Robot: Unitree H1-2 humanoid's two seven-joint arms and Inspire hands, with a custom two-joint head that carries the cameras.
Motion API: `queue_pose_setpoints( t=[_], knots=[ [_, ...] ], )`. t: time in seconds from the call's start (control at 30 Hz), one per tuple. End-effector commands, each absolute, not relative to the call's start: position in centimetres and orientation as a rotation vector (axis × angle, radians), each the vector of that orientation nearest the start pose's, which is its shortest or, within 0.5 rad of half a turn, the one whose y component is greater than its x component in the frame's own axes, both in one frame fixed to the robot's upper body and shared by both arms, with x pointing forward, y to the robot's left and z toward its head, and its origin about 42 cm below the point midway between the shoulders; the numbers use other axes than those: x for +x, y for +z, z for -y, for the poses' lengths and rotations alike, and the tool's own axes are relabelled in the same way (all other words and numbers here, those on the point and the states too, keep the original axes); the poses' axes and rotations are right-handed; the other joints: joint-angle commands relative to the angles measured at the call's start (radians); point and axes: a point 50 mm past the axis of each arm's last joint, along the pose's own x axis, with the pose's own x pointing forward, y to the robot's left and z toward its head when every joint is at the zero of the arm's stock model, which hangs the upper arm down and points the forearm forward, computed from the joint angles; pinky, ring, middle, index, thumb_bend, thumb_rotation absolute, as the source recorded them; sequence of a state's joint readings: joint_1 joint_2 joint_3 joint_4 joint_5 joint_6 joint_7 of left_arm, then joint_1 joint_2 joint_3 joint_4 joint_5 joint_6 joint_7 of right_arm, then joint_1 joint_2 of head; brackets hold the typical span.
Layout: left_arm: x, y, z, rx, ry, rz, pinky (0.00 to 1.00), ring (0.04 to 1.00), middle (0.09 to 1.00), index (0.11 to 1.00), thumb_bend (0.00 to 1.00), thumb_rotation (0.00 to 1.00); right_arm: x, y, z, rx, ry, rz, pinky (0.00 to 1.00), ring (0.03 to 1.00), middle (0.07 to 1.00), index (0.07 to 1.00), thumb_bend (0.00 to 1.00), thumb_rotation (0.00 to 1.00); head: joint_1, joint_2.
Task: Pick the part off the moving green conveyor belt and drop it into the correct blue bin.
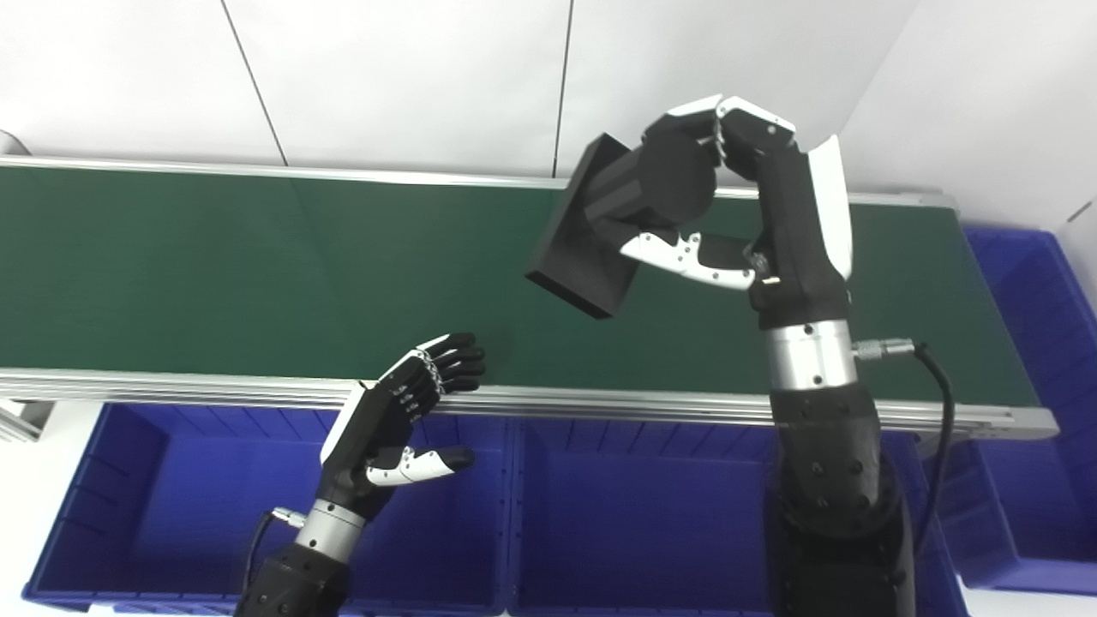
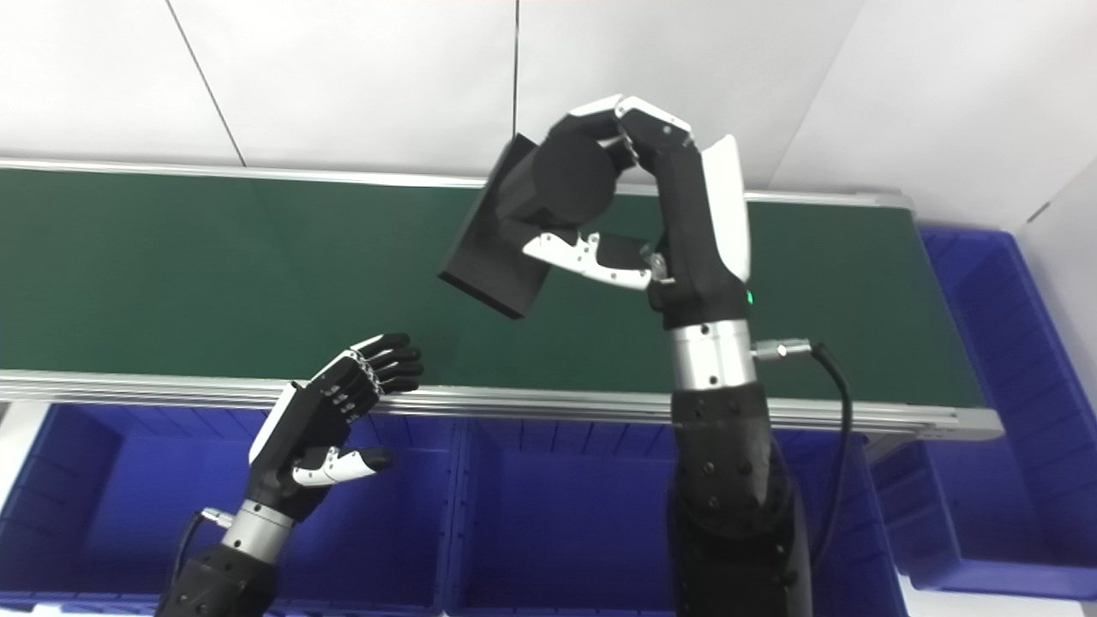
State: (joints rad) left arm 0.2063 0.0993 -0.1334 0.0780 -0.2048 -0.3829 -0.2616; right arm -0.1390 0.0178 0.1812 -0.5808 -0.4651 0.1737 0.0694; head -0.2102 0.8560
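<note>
The part (image 1: pixel 600 231) is black, a flat square base with a thick round body on it. My right hand (image 1: pixel 737 197) is shut on the round body and holds the part tilted in the air above the green conveyor belt (image 1: pixel 214 266). It shows the same in the right eye view (image 2: pixel 514 231). My left hand (image 1: pixel 403 411) is open and empty, low at the belt's near rail, above the left blue bin (image 1: pixel 171 497).
Two blue bins sit side by side below the belt's near edge, the middle one (image 1: pixel 634 514) under my right forearm. A third blue bin (image 1: pixel 1046 377) stands at the belt's right end. A white wall runs behind the belt.
</note>
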Motion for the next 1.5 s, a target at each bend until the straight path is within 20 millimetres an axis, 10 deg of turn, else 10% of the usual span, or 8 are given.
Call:
queue_pose_setpoints(
  t=[0.0, 0.47, 0.8, 1.47],
  knots=[
    [20.5, 6.3, -21.4, -0.119, -0.306, 0.155, 0.73, 0.755, 0.778, 0.788, 0.89, 0.35, 25.6, 28.7, 16.0, -0.393, 0.031, 0.651, 0.39, 0.431, 0.504, 0.493, 0.52, 0.00, -0.010, 0.005],
    [20.3, 7.2, -22.4, -0.161, -0.311, 0.144, 0.74, 0.766, 0.780, 0.787, 0.90, 0.33, 20.1, 24.4, 19.4, -0.450, -0.173, 0.521, 0.39, 0.435, 0.508, 0.496, 0.52, 0.00, -0.082, 0.023],
    [20.2, 7.5, -23.0, -0.164, -0.313, 0.138, 0.74, 0.766, 0.780, 0.790, 0.89, 0.34, 16.8, 17.9, 21.4, -0.464, -0.280, 0.287, 0.38, 0.426, 0.509, 0.504, 0.52, 0.00, -0.101, 0.032],
    [20.1, 8.1, -23.5, -0.150, -0.310, 0.135, 0.74, 0.765, 0.778, 0.788, 0.88, 0.35, 15.5, 6.1, 23.5, -0.357, -0.430, -0.054, 0.42, 0.444, 0.499, 0.493, 0.52, 0.00, -0.112, 0.044]
  ],
)
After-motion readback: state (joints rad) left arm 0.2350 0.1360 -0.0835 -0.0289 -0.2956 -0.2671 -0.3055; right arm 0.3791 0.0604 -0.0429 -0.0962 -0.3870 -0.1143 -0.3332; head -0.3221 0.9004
